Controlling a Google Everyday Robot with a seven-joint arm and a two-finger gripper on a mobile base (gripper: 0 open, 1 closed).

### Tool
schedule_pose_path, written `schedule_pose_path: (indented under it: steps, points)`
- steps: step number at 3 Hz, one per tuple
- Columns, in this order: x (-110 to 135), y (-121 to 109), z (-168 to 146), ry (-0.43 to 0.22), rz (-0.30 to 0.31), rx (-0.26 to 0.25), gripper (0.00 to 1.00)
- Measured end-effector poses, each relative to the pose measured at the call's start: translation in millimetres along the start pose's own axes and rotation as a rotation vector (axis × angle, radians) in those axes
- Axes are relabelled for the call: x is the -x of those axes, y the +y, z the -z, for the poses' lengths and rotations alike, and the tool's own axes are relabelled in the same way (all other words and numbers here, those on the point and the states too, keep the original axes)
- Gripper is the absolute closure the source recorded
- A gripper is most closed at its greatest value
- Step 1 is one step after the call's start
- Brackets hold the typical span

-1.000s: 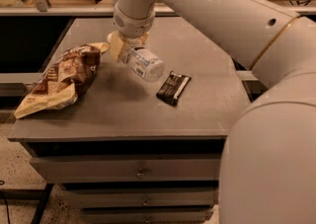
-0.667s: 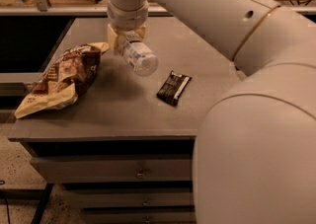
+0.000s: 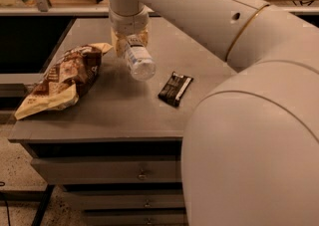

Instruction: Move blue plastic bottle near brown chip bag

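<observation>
**A:** One camera on this one. Where was the blue plastic bottle (image 3: 139, 62)?

**B:** Just to the right of the brown chip bag (image 3: 62, 77) as the camera saw it, near but not touching. The gripper (image 3: 130, 46) had it, with the yellowish fingers (image 3: 119, 46) clamped around its upper end.

**A:** Which way did it point?

**B:** Its long axis was tilted. The cap end was up and away, hidden inside the gripper, and the clear round base angled down toward the camera and a little away from the bag. I couldn't tell whether the base touched the cabinet top (image 3: 124, 115) or hung just above it.

**A:** And the bag?

**B:** It lay flat and crinkled, its long axis running from its near corner at the cabinet's edge up to the far tip, which ended close beside the gripper.

**A:** Anything else nearby?

**B:** A small dark snack bar wrapper (image 3: 175, 89) lay flat, farther from the bag than the bottle and apart from it. Between the bag and the bottle there was only bare grey surface. Below the bag's side of the top were drawer fronts with small knobs (image 3: 142, 174).

**A:** What about the arm?

**B:** The white arm (image 3: 199, 6) came in from the side opposite the bag, then its wrist dropped straight down onto the gripper. Its bulky lower link (image 3: 254, 145) filled the near corner farthest from the bag.
</observation>
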State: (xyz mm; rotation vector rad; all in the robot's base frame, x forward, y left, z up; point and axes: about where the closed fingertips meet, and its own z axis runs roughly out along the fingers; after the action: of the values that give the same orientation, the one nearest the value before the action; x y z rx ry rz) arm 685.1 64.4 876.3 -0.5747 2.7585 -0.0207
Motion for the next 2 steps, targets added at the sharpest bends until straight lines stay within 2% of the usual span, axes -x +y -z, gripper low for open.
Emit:
schedule_pose_path:
  steps: [1, 2]
  points:
    - [-2.8, -18.8, -13.9, 0.051, -0.138, -0.196, 1.00]
    - [-0.7, -28.4, -15.2, 0.072, -0.302, -0.335, 1.00]
